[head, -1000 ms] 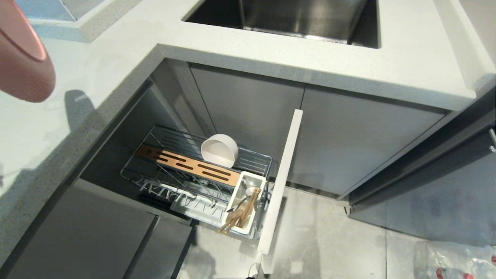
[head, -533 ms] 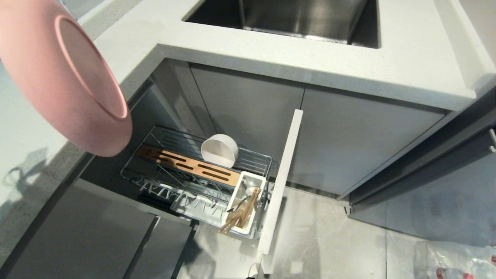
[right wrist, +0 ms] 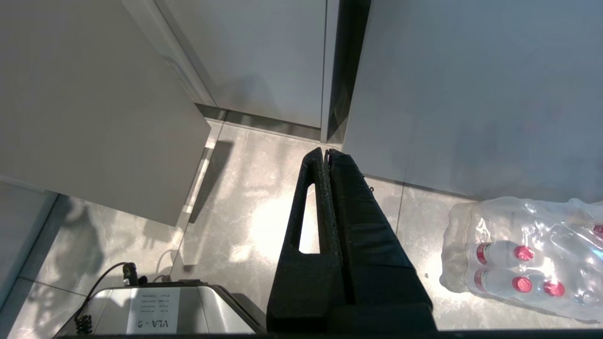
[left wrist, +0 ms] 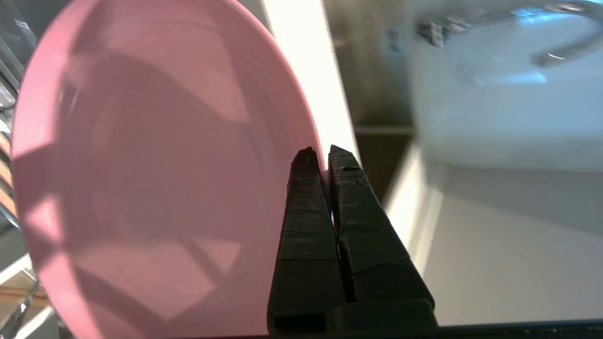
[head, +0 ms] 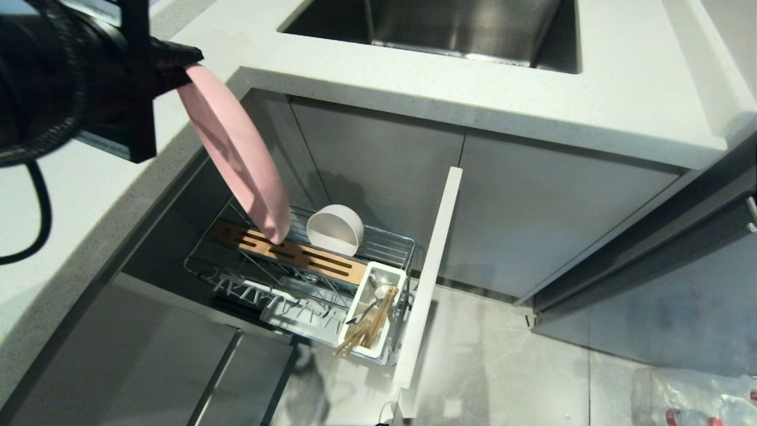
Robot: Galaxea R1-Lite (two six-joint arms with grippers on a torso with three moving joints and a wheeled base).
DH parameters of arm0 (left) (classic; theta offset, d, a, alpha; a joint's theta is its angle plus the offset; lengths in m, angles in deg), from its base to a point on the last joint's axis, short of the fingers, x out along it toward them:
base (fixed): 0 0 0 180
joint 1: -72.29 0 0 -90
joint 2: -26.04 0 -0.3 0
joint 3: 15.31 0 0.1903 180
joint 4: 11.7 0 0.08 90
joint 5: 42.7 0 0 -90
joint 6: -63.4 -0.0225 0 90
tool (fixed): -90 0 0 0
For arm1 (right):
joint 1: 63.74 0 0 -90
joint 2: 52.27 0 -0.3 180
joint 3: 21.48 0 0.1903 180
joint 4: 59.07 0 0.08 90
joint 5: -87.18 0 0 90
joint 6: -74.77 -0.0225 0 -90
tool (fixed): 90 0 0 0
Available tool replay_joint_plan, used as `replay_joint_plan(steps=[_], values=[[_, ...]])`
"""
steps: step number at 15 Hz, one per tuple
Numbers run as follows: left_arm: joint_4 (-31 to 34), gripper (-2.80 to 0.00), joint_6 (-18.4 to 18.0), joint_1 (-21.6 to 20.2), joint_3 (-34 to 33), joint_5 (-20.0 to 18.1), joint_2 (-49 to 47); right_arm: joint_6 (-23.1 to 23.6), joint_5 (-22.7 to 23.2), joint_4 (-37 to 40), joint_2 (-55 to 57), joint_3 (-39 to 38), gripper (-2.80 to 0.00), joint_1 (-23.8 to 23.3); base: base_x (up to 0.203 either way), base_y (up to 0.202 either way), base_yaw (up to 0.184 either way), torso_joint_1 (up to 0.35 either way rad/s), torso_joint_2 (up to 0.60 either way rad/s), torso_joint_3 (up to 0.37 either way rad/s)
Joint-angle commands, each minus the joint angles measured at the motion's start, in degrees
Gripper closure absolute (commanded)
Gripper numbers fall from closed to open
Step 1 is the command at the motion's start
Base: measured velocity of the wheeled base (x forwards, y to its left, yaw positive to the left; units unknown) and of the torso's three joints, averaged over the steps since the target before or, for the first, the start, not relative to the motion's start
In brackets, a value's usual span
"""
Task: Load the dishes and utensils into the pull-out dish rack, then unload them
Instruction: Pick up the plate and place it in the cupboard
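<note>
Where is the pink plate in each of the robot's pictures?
Head view: pink plate at upper left, tilted on edge above the dish rack.
Left wrist view: plate fills the left half.
Right wrist view: not in it.
Shared landmark: the left gripper pinching its rim.

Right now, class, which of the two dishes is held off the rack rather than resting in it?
The pale-pink plate: the left gripper pinches its rim and holds it tilted above the dish rack. The white bowl already rests on its side in the rack.
</note>
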Motion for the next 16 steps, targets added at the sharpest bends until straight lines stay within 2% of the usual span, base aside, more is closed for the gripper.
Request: replay_joint_plan(steps=[1, 11, 14, 16], values=[[-0.9, 0.00, 0.6, 0.7, -2.2, 1.4, -4.0, 0.0, 0.0, 0.0, 0.0, -0.1, 0.00, 0.0, 0.000, 0.000, 0.000, 0.000, 0.00, 0.000], [-9.1, 0.00, 8.5, 1.0, -18.0, 6.9, -7.5, 0.0, 0.0, 0.0, 0.0, -0.1, 0.00, 0.1, 0.000, 0.000, 0.000, 0.000, 0.00, 0.000], [-18.1, 0.00, 9.2, -0.1, -22.2, 6.8, -9.1, 0.0, 0.0, 0.0, 0.0, -0.1, 0.00, 0.0, 0.000, 0.000, 0.000, 0.000, 0.00, 0.000], [-20.7, 0.00, 9.3, -1.2, -22.4, 6.6, -11.2, 0.0, 0.0, 0.0, 0.0, -0.1, 0.00, 0.0, 0.000, 0.000, 0.000, 0.000, 0.00, 0.000]])
